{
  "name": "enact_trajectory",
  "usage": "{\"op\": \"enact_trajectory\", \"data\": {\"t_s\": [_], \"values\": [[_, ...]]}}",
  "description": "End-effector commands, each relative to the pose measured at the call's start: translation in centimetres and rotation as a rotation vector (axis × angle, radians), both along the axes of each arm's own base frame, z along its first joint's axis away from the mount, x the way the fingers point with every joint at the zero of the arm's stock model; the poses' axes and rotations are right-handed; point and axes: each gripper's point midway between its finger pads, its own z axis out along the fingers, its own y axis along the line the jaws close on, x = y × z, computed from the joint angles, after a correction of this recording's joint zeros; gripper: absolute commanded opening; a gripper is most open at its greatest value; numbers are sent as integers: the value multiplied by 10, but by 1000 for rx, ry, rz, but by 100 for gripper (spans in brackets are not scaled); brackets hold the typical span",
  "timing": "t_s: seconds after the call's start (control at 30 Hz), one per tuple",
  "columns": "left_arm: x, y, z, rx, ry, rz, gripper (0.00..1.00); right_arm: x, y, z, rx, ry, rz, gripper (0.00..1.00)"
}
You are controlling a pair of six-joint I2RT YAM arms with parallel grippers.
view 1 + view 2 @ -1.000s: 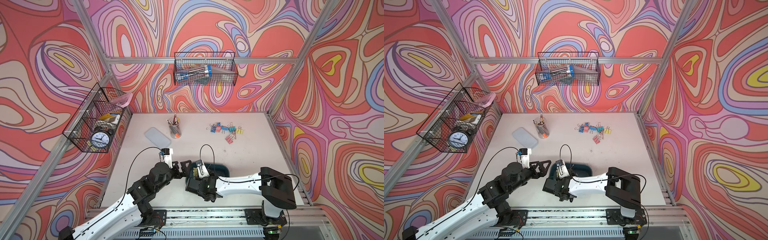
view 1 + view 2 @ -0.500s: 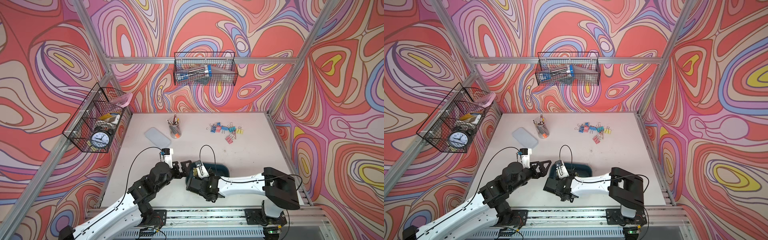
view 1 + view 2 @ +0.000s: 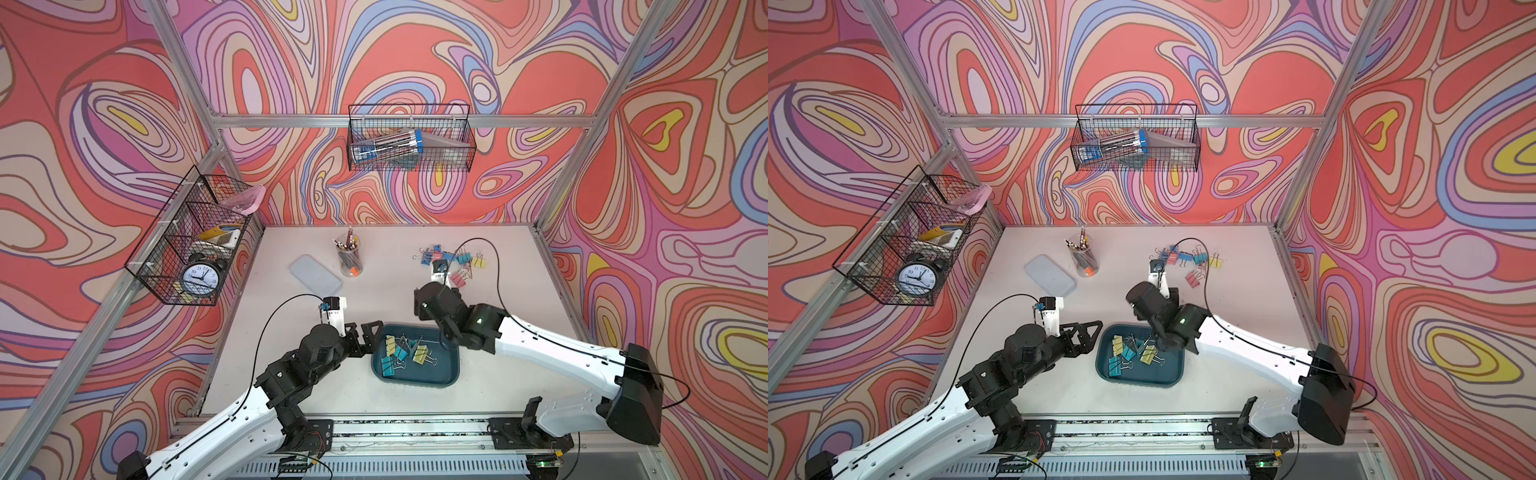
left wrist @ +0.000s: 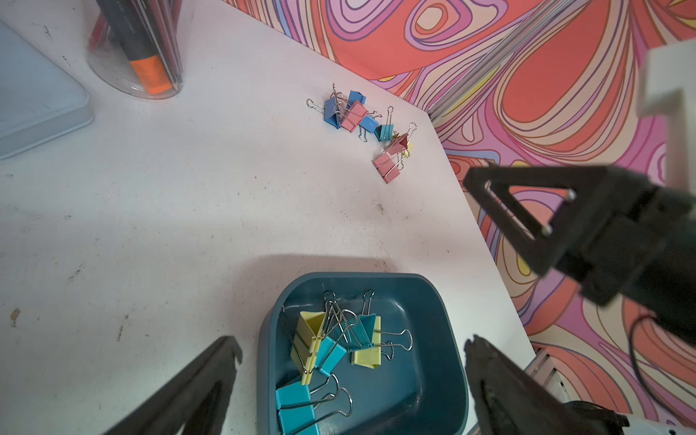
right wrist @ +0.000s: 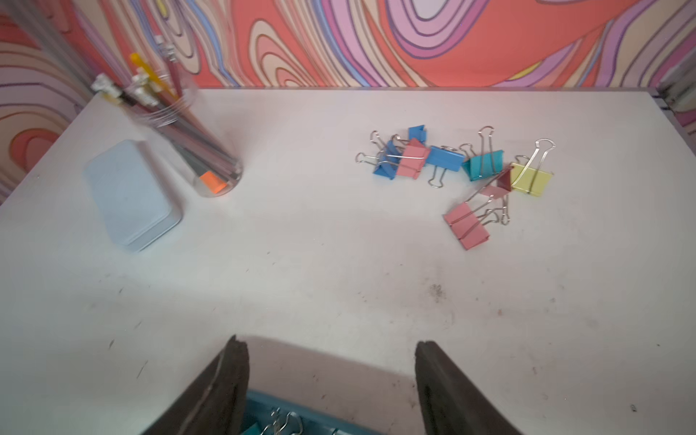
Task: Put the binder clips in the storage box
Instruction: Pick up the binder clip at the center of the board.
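The right gripper (image 5: 331,350), jaws parted and empty, hangs over the far rim of the storage box (image 3: 440,372), the left gripper (image 4: 352,346) gapes wide and empty at its left end, and the box lies lengthwise across the table (image 3: 374,286), holding several binder clips (image 3: 401,351), with loose clips (image 3: 451,262) scattered well beyond it at the back right.

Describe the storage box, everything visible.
The storage box is a shallow dark teal tray, plastic by the look, rectangular with rounded corners and a low rim, no lid on. It sits flat on the white table, near the front edge between the arms. Several yellow and teal binder clips lie tangled toward its left end; the remaining floor is bare. The open left claw hovers by that end, well above the box and not touching it; the open right claw hangs over its far rim.
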Motion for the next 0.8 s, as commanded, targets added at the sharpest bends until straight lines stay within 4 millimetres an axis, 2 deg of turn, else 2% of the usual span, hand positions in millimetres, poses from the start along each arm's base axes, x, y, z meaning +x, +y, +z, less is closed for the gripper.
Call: {"op": "enact_trajectory", "data": {"t_s": [0.0,0.2,0.37,0.4,0.43,0.57,0.67,0.77], "values": [[1,1,9,-2,-13,0,99,32,-22,-9,60,105,31,71],[-2,1,9,-5,-3,-5,99,108,-90,-46,293,220,-63,71],[-4,4,8,-14,6,1,99,146,-130,-80,340,257,-151,70],[-5,5,8,-17,5,3,99,151,-134,-84,348,254,-155,70],[-5,6,8,-19,3,7,99,156,-139,-97,350,268,-167,70],[-7,10,9,-16,0,17,99,170,-144,-127,325,316,-160,67],[-8,13,9,-13,-1,23,99,173,-142,-143,345,352,-150,57],[-9,15,9,-14,-1,27,99,172,-143,-148,341,344,-150,48]]}}
